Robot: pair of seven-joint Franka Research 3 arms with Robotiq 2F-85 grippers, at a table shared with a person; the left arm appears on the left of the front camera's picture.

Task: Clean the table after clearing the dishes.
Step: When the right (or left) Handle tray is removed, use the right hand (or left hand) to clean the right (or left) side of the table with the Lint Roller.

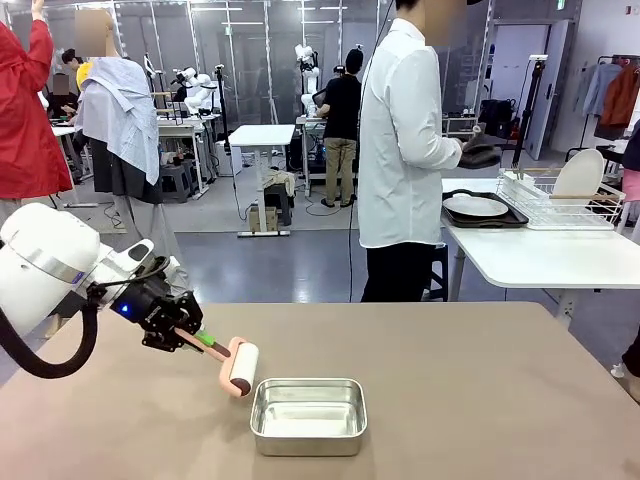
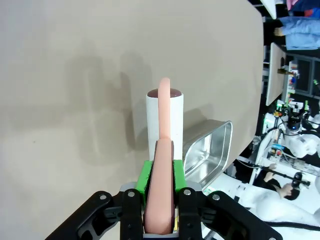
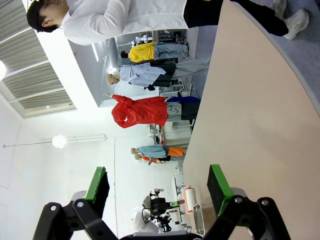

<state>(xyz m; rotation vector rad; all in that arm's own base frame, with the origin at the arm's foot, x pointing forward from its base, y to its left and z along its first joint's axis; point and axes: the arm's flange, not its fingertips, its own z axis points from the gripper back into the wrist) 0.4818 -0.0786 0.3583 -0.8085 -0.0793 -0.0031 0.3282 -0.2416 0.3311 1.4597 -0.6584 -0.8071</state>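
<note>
My left gripper is shut on the pink handle of a lint roller. The roller's white head hangs low over the taupe table, just left of the steel pan. Whether it touches the top I cannot tell. My right gripper stands open with nothing between its green pads, beside the table. The dishes are off on the white side table: a plate on a dark tray, another plate upright in a wire rack.
An empty steel pan sits at the table's near middle. A person in a white shirt stands at the far edge, turned toward the side table, holding a dark tray.
</note>
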